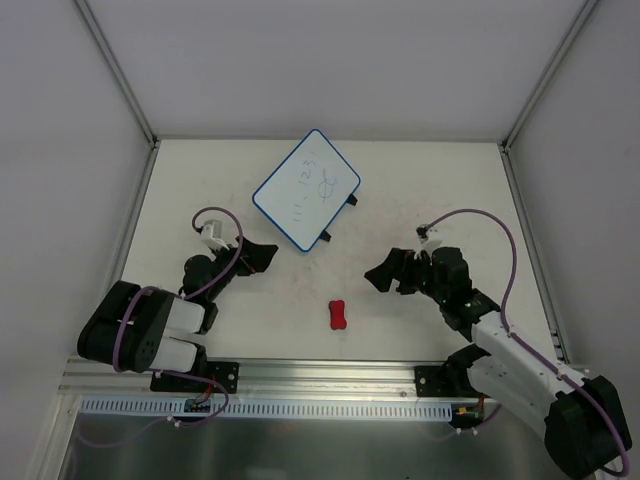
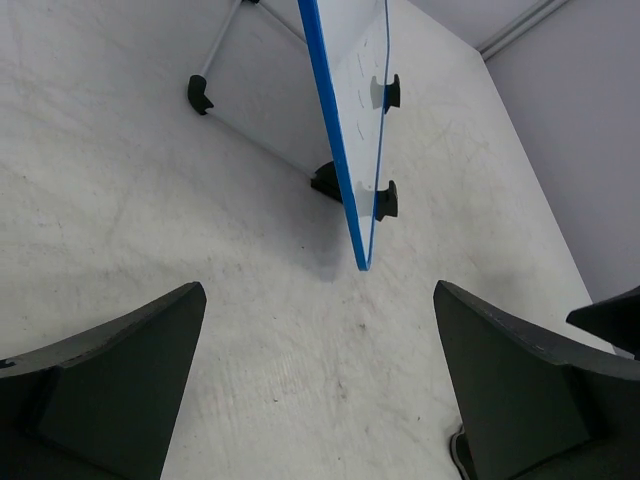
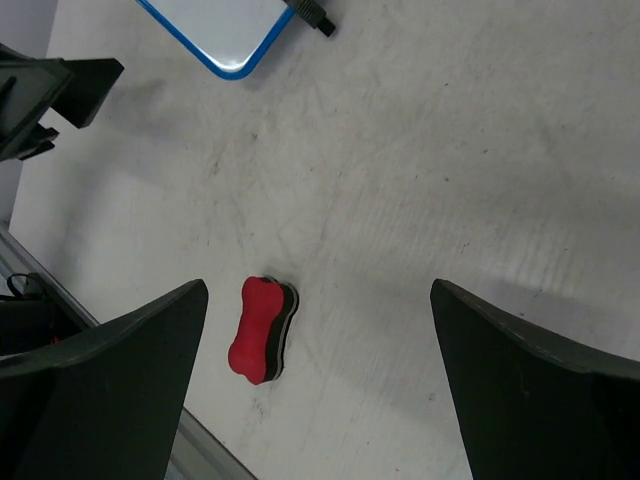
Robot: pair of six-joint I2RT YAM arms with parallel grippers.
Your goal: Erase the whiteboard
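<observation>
The whiteboard, white with a blue rim and two black tabs, lies tilted at the back middle of the table with dark pen marks on it. The left wrist view shows its near corner, the right wrist view the same corner. The red bone-shaped eraser lies on the table in front of it, and the right wrist view shows it close to the left finger. My left gripper is open and empty, just left of the board's near corner. My right gripper is open and empty, up and right of the eraser.
White walls with metal frame posts enclose the table on three sides. A metal rail runs along the front edge. Black brackets sit on the front rail.
</observation>
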